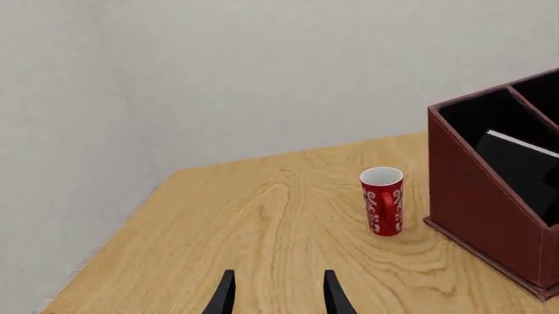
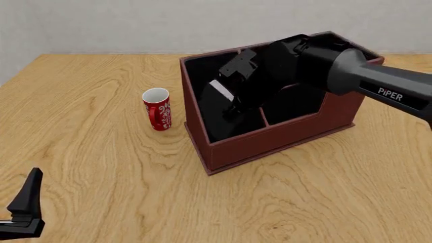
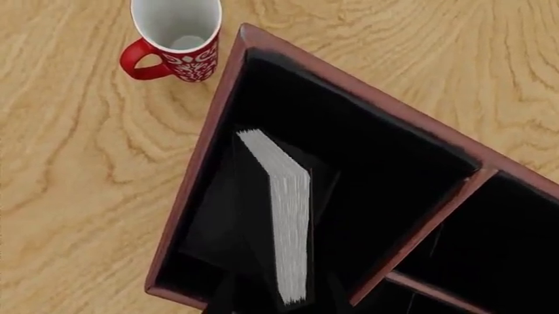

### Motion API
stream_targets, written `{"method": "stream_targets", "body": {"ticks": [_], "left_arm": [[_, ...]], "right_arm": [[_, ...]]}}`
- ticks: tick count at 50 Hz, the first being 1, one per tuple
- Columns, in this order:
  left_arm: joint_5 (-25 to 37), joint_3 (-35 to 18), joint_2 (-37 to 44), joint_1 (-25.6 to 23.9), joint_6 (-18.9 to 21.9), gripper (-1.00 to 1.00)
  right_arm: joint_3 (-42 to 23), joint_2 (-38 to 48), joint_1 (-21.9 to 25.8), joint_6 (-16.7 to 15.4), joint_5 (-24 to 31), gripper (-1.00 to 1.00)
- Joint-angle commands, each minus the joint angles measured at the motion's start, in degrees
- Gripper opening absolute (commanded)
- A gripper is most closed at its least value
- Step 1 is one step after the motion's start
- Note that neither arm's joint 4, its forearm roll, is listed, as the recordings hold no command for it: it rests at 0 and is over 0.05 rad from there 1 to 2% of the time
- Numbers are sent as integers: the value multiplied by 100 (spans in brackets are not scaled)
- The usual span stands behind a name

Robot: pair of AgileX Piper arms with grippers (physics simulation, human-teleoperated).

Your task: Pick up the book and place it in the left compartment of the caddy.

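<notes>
While my right gripper grasps the book inside the caddy's left compartment, only releasing remains.

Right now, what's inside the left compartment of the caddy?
The black book, leaning, white page edges up, inside the left compartment. The right gripper reaches in; the book's lower part is hidden.

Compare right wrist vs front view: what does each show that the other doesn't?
Right wrist only: the book's white page edges from above, and the inside of the mug.

Front only: the right arm reaching into the caddy, the left gripper low over bare table, and the caddy's whole outline.

Both: the book inside the left compartment, with the red mug beside the caddy.
</notes>
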Motion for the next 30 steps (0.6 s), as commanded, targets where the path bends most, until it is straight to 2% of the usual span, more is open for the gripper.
{"method": "stream_targets", "body": {"ticks": [1,14,30], "left_arm": [[9,-2,-6,-2,1,100],[16,2,-39,0,-7,100],[-4,-199,-38,-75,-22,100]], "right_arm": [[3,4,20,58,14,100],[-29,-142,20,-5,133,100],[-573,-701,-104,-187,808,100]]}}
